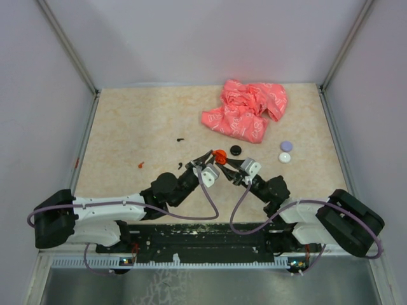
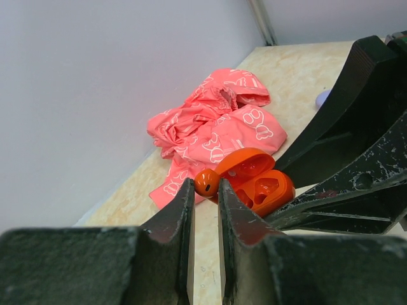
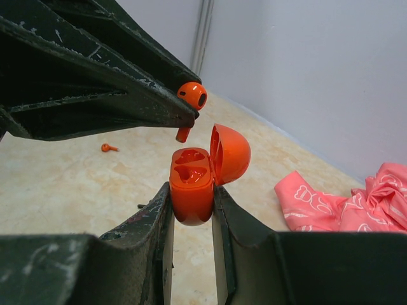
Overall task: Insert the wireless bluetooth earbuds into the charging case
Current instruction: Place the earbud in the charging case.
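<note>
An orange charging case stands open, its lid hinged back, and both sockets are empty. My right gripper is shut on the case's body and holds it above the table. My left gripper is shut on an orange earbud. The earbud hangs just above and beside the case's sockets in the right wrist view, stem down. A second orange earbud lies on the table to the left. From above, both grippers meet at the case.
A crumpled pink cloth lies at the back right. A purple disc and a white disc sit at the right, a black disc behind the grippers. Small black bits lie mid-table. Walls enclose three sides.
</note>
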Robot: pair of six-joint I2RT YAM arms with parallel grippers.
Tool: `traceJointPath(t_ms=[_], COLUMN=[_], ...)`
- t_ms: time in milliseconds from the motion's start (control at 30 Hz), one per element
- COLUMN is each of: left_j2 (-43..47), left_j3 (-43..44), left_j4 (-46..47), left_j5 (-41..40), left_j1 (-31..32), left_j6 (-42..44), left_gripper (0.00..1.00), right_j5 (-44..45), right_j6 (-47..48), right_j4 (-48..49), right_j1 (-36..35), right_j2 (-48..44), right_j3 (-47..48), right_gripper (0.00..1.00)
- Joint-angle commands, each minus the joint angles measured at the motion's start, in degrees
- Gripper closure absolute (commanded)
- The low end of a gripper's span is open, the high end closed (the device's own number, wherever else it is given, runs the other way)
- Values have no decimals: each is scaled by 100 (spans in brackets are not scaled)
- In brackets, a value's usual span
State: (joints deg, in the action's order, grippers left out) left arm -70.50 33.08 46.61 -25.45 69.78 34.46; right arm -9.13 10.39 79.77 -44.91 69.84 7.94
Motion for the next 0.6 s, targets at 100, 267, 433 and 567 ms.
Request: traceJointPath(t_ms=[100, 267, 433, 567], left_j2=[-104, -176, -236, -249], left_j3=[177, 186, 199, 207], left_j4=[304, 303, 314, 278], left_j5=[98, 119, 117, 148], left_j1=[58, 62, 64, 87], left_j6=[-193, -222, -226, -256], left_gripper=[99, 99, 99, 98], right_j5=[-16, -2, 7, 32], right_j6=[-64, -94, -99, -102], right_j4=[400, 382, 374, 355], right_j1=[-62, -62, -58, -62], right_j2=[-40, -45, -58, -65], right_j3=[60, 66, 67, 67], right_gripper=[100, 100, 100, 100])
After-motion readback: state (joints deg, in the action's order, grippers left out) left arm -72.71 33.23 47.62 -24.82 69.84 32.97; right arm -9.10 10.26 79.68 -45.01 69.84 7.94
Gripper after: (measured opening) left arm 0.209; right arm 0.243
